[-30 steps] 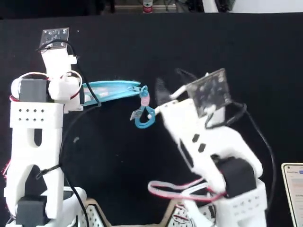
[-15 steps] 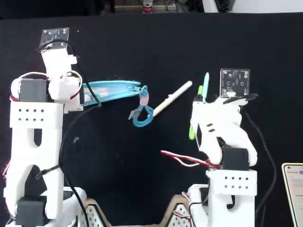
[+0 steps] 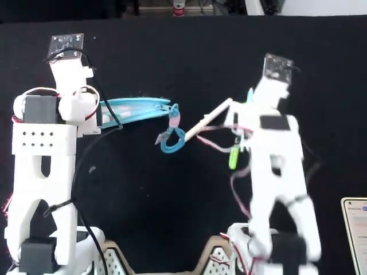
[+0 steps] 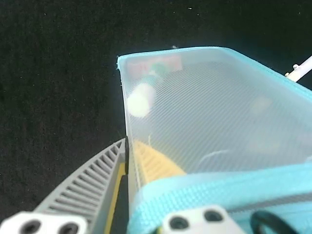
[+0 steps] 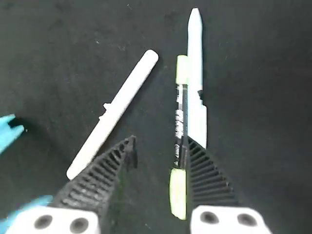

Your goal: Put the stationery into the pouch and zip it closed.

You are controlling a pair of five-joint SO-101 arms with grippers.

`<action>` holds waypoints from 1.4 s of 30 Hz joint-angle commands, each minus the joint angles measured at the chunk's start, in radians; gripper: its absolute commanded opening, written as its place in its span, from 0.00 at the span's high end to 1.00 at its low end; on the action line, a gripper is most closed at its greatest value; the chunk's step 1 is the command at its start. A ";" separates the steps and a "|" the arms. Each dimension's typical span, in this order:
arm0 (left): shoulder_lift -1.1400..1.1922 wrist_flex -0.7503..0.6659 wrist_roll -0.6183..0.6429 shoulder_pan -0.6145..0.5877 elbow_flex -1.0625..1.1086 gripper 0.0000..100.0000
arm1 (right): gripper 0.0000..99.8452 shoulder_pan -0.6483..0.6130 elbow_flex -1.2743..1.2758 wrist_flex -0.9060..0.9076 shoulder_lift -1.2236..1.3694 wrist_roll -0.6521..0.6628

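Note:
My left gripper (image 4: 127, 195) is shut on the edge of the teal mesh pouch (image 3: 135, 109), holding it up at the left of the table. Small items show through the pouch wall (image 4: 204, 117) at its far end. A blue zip-pull ring (image 3: 172, 140) hangs from the pouch's free end. A white pen (image 3: 209, 119) lies beside the ring, with a green marker (image 3: 233, 157) and a light blue pen (image 3: 250, 94) further right. My right gripper (image 5: 159, 142) stands open above them. The green marker (image 5: 179, 141) lies just inside one finger, and the white pen (image 5: 114, 114) lies outside the other.
A phone (image 3: 355, 229) lies at the table's front right edge. Both arm bases stand along the front edge. A teal piece of the zip pull (image 5: 9, 131) shows at the side of the right wrist view. The black cloth behind the pens is bare.
The right arm has swung away from the zip pull to the right and stretched out over the pens, uncovering the white pen. The left arm and pouch have not moved.

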 commanded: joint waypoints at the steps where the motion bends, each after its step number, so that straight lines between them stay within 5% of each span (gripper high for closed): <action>1: 0.011 0.009 0.006 -0.015 0.031 0.97 | 0.87 -0.046 -0.240 -0.015 0.252 -0.066; 8: 0.011 0.011 0.006 -0.016 0.031 0.97 | 0.87 -0.057 -0.536 -0.003 0.578 -0.133; 26: 0.011 0.015 0.006 -0.018 0.031 0.97 | 0.77 -0.060 -1.362 0.451 1.176 -0.232; 35: 0.011 0.015 0.006 -0.018 0.031 0.97 | 0.95 -0.055 -1.696 0.577 1.405 -0.213; 42: 0.011 0.014 0.006 -0.018 0.031 0.97 | 0.99 -0.055 -1.992 0.770 1.486 -0.009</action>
